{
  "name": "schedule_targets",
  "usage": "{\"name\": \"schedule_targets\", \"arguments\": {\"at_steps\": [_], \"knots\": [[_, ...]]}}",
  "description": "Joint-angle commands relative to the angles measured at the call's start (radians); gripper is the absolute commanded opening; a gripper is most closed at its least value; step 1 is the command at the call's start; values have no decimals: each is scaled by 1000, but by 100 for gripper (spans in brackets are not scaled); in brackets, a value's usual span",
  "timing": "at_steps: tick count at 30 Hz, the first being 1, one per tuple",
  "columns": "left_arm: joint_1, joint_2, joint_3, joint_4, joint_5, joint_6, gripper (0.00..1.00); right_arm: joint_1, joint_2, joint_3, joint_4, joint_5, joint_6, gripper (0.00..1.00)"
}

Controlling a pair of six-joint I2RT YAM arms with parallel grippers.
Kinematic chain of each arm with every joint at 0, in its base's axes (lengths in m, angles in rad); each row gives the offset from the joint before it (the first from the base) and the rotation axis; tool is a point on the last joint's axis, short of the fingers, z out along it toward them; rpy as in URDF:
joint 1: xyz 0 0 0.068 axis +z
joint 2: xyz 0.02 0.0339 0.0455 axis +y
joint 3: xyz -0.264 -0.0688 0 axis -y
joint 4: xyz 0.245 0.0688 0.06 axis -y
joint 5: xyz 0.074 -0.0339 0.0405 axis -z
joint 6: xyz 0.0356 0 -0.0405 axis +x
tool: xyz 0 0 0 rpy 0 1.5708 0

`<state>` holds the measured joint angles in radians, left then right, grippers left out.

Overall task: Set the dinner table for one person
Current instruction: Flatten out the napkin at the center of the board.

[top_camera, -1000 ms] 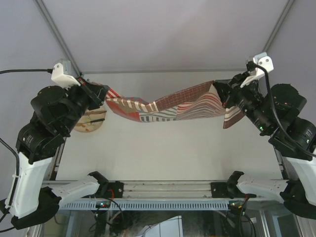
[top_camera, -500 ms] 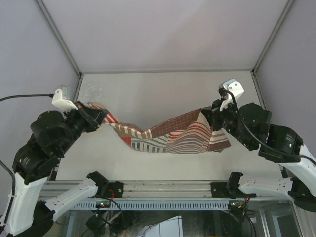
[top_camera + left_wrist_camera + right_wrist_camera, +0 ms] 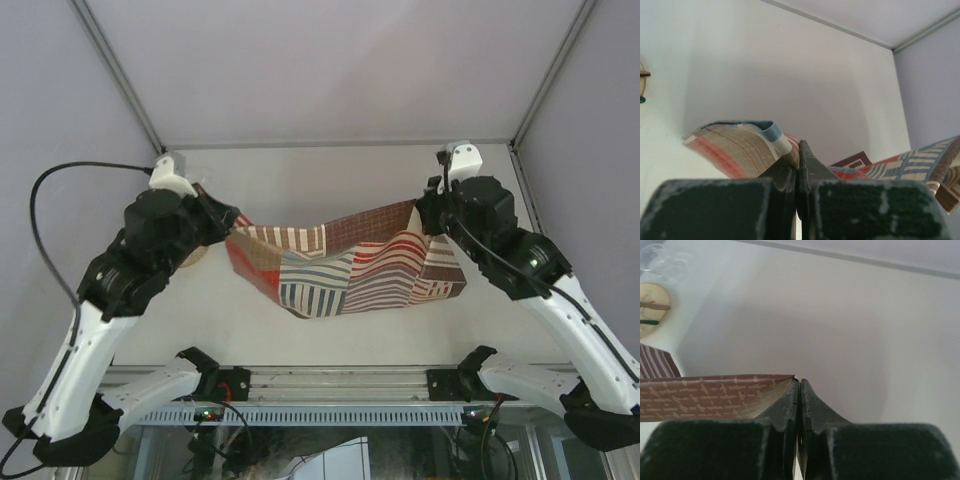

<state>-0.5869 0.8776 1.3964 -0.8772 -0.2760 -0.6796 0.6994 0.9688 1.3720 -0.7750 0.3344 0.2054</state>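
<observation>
— While your left gripper pinches one corner of the placemat, where's the dinner table?
— Below both claws, white and flat. Your right gripper is clamped on the opposite corner, so the cloth sags between them over the tabletop; whether its lowest fold touches, you can't tell.

plate cut off, glass blurred
</observation>
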Motion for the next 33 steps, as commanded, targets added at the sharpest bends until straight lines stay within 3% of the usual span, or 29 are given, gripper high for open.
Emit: {"name": "schedule_targets", "arguments": {"at_steps": [1, 7, 13, 25, 33], "knots": [[92, 97, -7, 170, 59, 50, 0, -140, 51, -10, 185, -152, 4, 0], [215, 273, -3, 250, 147, 61, 0, -308, 172, -4, 284, -289, -3, 0], [288, 417, 25, 299, 195, 58, 0, -381, 322, 67, 323, -347, -27, 0], [359, 740, 224, 316, 187, 40, 0, -452, 593, 204, 385, -421, -38, 0], [365, 973, 453, 283, 188, 60, 0, -464, 754, 291, 420, -405, -61, 0]]}}
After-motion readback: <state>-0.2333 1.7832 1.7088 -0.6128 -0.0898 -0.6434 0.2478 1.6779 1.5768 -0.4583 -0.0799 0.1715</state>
